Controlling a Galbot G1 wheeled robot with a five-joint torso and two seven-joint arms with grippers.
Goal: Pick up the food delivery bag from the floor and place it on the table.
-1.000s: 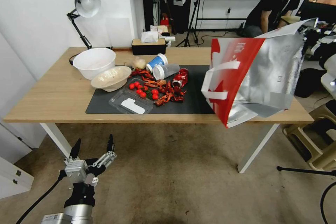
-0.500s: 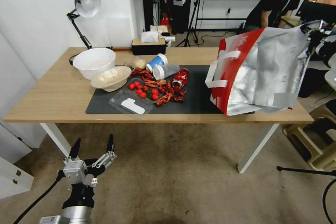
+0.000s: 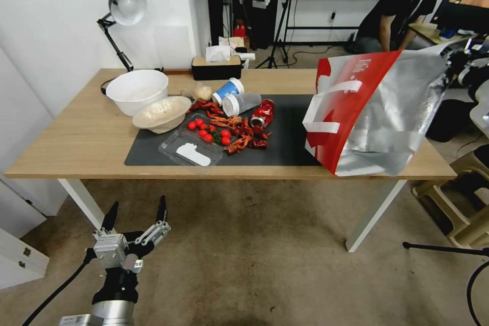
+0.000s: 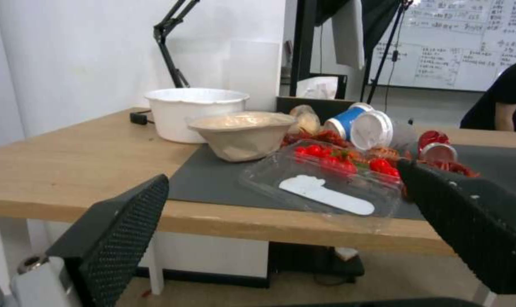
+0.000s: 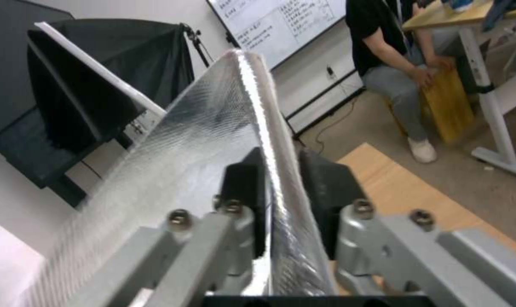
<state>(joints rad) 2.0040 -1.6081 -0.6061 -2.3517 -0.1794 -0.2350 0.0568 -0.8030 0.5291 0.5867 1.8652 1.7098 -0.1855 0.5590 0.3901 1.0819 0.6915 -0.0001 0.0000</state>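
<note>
A: Where was the food delivery bag (image 3: pixel 374 112)?
B: Tilted at table's (image 3: pixel 76 137) right edge, foil rim between right end effector's opening fingers. Left end effector (image 3: pixel 135 214) wide, at about table height.

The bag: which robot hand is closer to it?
Right. The right hand is opening around the foil edge of the bag at the table's right end. The left hand hangs open, at about table height, far left.

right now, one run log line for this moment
stage: bag at table | right gripper: opening around food delivery bag rim, bag tilted over table right end | left gripper: open, at about table height
</note>
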